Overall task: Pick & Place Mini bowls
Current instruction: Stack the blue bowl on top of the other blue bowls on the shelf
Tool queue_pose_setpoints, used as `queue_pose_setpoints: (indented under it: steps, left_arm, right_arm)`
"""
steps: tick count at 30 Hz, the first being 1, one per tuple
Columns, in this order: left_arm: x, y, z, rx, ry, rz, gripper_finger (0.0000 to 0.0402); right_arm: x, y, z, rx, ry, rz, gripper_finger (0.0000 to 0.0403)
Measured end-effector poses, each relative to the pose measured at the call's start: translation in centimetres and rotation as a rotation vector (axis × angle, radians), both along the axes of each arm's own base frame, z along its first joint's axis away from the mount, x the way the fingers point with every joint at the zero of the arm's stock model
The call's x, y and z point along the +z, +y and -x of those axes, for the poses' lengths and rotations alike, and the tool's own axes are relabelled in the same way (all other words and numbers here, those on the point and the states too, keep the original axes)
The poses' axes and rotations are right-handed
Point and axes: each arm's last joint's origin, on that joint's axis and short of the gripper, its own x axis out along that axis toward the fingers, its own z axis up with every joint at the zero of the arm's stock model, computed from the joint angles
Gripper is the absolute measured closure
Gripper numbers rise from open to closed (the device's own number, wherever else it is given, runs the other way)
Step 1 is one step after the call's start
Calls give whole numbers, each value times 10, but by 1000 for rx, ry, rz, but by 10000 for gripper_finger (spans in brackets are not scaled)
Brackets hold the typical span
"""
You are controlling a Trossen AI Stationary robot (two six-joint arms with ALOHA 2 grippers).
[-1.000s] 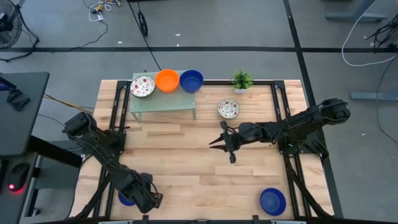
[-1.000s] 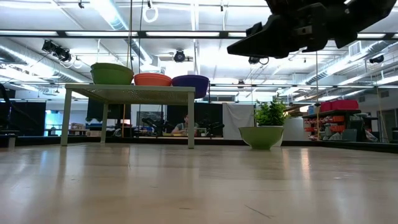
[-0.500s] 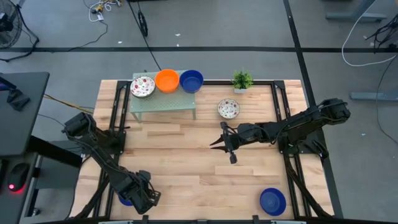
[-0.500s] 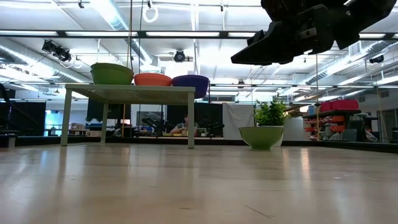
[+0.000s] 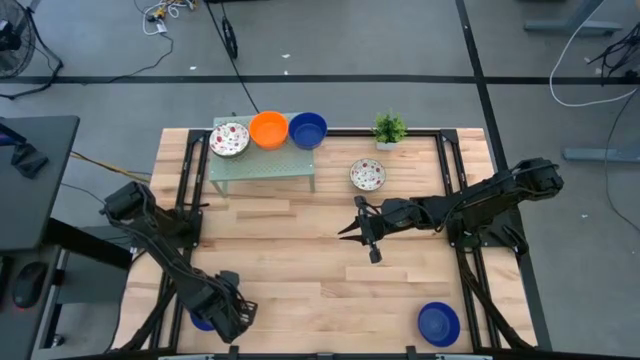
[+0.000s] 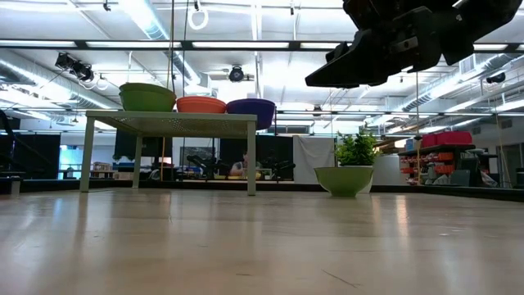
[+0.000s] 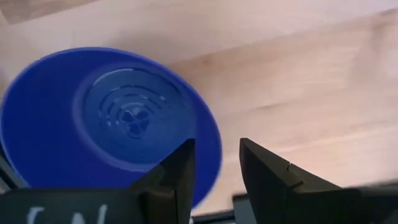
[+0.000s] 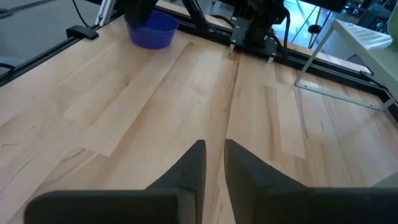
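A blue mini bowl (image 7: 124,118) sits at the table's near-left corner (image 5: 201,321), resting on its base (image 8: 151,28). My left gripper (image 7: 216,143) is down over its right-hand rim (image 5: 225,315). My right gripper (image 5: 352,233) hangs shut above the middle of the table (image 6: 315,78) and holds nothing. A white red-speckled bowl (image 5: 229,139), an orange bowl (image 5: 268,129) and a blue bowl (image 5: 307,130) stand on a small green table (image 5: 262,168). Another speckled bowl (image 5: 367,175) and another blue bowl (image 5: 438,323) rest on the wood. My left gripper is open over the blue bowl's rim (image 7: 206,138), on the side toward the table's middle. One finger (image 7: 177,174) is inside the bowl and the other (image 7: 264,174) outside. The fingers come from above, pointing down. The bowl stands on the table.
A small green potted plant (image 5: 389,128) stands near the far edge, right of the small table. Black frame rails run along the table's left (image 5: 185,190) and right (image 5: 452,170) sides. Bare wood (image 5: 300,280) lies between the two grippers.
My left gripper has shifted a little away from the table's near edge, over the blue bowl, which has stayed in place.
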Motion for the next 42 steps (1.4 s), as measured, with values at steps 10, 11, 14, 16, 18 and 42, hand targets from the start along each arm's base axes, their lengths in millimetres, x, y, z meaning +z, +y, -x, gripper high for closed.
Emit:
queue_pose_setpoints:
  steps: [10, 11, 14, 16, 18, 42]
  left_arm:
    - [-9, -1, -4, 4, 28, -5, 288]
    - [-9, -1, -5, -2, 28, -2, 294]
    - [-9, -1, -4, -6, 28, -2, 313]
    - [-9, -1, -4, -7, 28, -3, 327]
    - [-9, -1, -4, -6, 28, -3, 342]
    - [70, 53, -103, -886, -413, -97, 398]
  right_arm:
    - [1, 0, 0, 1, -8, 0, 344]
    - [1, 0, 0, 1, -8, 0, 344]
    - [1, 0, 0, 1, -10, 0, 344]
    - [1, 0, 0, 1, -10, 0, 344]
    - [1, 0, 0, 1, -9, 0, 344]
    - [-1, 0, 0, 1, 7, 3, 344]
